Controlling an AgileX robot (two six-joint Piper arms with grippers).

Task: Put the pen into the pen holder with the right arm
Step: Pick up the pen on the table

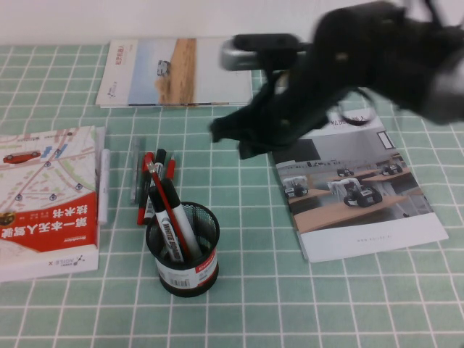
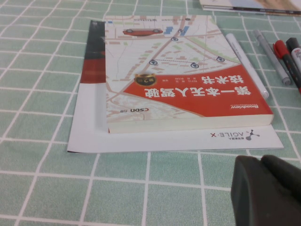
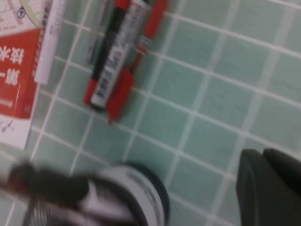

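Note:
The black mesh pen holder [image 1: 187, 250] stands at the front middle, holding a black marker with a white label and a thin red stick pen. It shows blurred in the right wrist view [image 3: 141, 193]. A cluster of pens lies on the mat just behind and left of it, among them a red-barrelled pen [image 1: 143, 206], which also shows in the right wrist view [image 3: 120, 92]. My right gripper [image 1: 221, 130] hangs above the mat behind and right of the holder, shut and empty [image 3: 263, 153]. My left gripper [image 2: 261, 160] is shut and empty, low near the red-and-white book.
A red-and-white book [image 1: 45, 199] on a white sheet lies at the left, with a white marker [image 1: 104, 185] beside it. A brochure [image 1: 359, 192] lies at the right under the right arm. A booklet [image 1: 174, 71] lies at the back.

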